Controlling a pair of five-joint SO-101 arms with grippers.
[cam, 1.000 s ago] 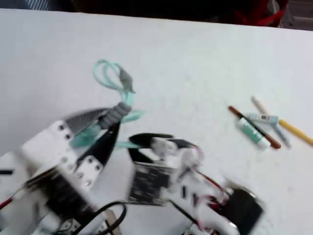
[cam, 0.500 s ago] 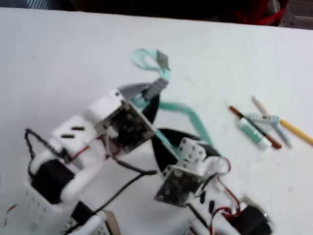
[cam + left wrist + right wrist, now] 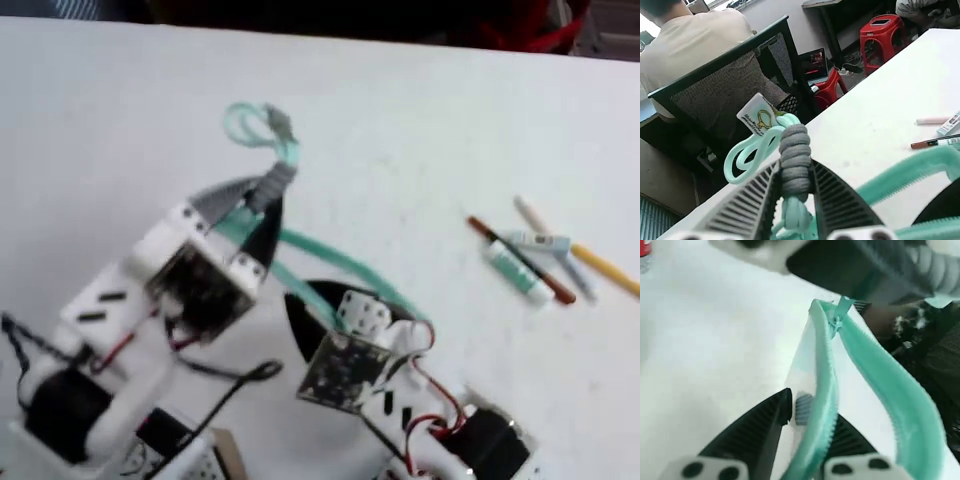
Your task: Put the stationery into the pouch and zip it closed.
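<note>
- Your left gripper (image 3: 796, 172) has its jaws closed tight on the grey wrapped band (image 3: 795, 150) at one end of the pouch (image 3: 335, 258).
- Just beyond this band you see the mint loop (image 3: 747, 156) with a small tag; it stands out past the fingertips.
- Your right gripper (image 3: 810, 412) is pinched on one mint edge of the pouch, near the other end (the second edge runs free beside it).
- In the right wrist view the two zipper edges stand apart, so the zip is open. They meet at the zip pull (image 3: 840, 309), close under the left gripper.
- In the high view the pouch stretches between the left gripper (image 3: 262, 205) and the right gripper (image 3: 305, 305).
- The stationery (image 3: 530, 260) lies together on the white table (image 3: 400, 110), well apart from the pouch, on the side of your right arm; it is not in the pouch.
</note>
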